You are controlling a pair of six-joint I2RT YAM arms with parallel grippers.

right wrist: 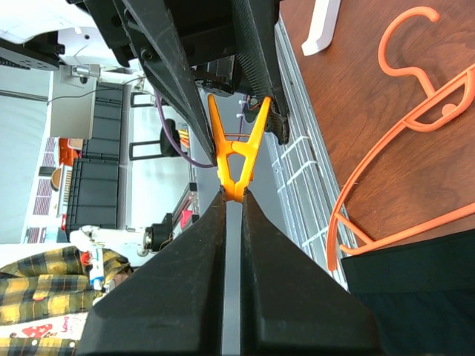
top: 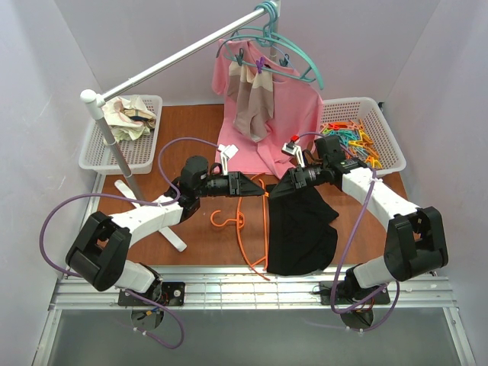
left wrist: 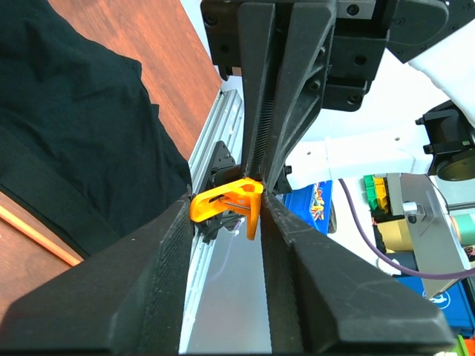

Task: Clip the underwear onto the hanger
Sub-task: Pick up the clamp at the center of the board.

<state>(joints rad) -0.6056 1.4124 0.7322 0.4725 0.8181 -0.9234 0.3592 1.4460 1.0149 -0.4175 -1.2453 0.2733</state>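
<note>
One side of the hanger (top: 242, 223) lies beside the underwear (top: 301, 229). Both are flat on the table, hook pointing left, long axis running near-to-far, just below the two grippers. Between them is an orange clothespin (right wrist: 234, 159): the right gripper (right wrist: 232, 199) is pinched on its nose and the left gripper (left wrist: 228, 211) presses its handles. Nothing appears to block the descent.

White arm links (top: 149, 217), black ribbed fingers (left wrist: 152, 297), looping purple cables (top: 43, 229).
</note>
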